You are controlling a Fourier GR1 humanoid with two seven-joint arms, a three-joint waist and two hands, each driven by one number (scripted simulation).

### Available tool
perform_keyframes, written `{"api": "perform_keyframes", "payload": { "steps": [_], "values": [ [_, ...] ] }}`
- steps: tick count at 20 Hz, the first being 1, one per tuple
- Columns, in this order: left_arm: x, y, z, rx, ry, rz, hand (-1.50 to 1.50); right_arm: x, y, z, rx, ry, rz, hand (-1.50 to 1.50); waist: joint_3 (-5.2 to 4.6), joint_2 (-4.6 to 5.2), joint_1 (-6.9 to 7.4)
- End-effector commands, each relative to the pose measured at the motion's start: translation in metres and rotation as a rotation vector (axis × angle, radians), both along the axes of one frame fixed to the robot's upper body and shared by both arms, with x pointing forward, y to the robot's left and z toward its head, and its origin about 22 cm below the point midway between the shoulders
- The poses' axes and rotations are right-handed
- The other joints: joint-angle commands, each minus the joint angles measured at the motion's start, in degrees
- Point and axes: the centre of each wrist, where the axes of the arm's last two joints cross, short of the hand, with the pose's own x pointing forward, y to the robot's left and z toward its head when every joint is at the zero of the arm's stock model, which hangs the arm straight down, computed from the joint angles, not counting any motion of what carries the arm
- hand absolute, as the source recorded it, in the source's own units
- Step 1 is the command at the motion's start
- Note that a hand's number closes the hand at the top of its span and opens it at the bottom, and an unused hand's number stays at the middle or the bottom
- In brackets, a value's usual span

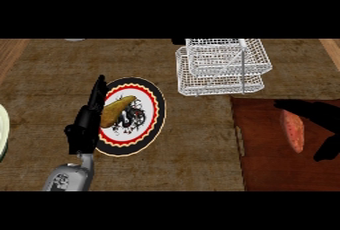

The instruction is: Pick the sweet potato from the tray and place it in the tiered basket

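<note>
At the right edge of the frame the right hand (317,117) reaches its open black fingers over the reddish, oval sweet potato (292,130), above the dark red tray (266,166). At lower left the left hand (85,123) stands straight and holds nothing, beside a round patterned plate (154,117) with a yellowish vegetable (113,112). The white wire tiered basket (222,67) is at upper centre.

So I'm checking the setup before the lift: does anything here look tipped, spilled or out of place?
Nothing stands out. The white wire tiered basket stands upright, the yellow-brown food item lies on the round patterned plate, and the reddish sweet potato sits at the black right hand, over the brown tray.
</note>
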Motion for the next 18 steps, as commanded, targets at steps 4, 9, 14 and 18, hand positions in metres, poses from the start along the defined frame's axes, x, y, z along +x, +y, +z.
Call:
{"api": "perform_keyframes", "payload": {
  "steps": [4,9,14,18],
  "values": [
    [0.005,-0.005,-0.002,-0.002,0.0,-0.008,0.0,0.006,0.022,-0.02,0.066,-0.087,0.009,1.5,0.0,0.05,0.04],
    [-0.005,0.01,0.0,0.002,-0.004,-0.001,0.0,0.003,0.033,-0.041,0.033,-0.226,0.052,1.5,0.01,0.05,0.23],
    [-0.004,-0.006,-0.002,0.006,0.01,-0.02,0.0,0.021,0.128,-0.033,-0.263,-0.202,-0.184,1.5,-0.46,-0.63,0.6],
    [-0.003,-0.002,0.0,0.027,0.0,-0.022,0.0,0.021,0.186,-0.04,-0.415,-0.173,-0.297,1.5,-0.61,-0.92,1.21]
  ]
}}
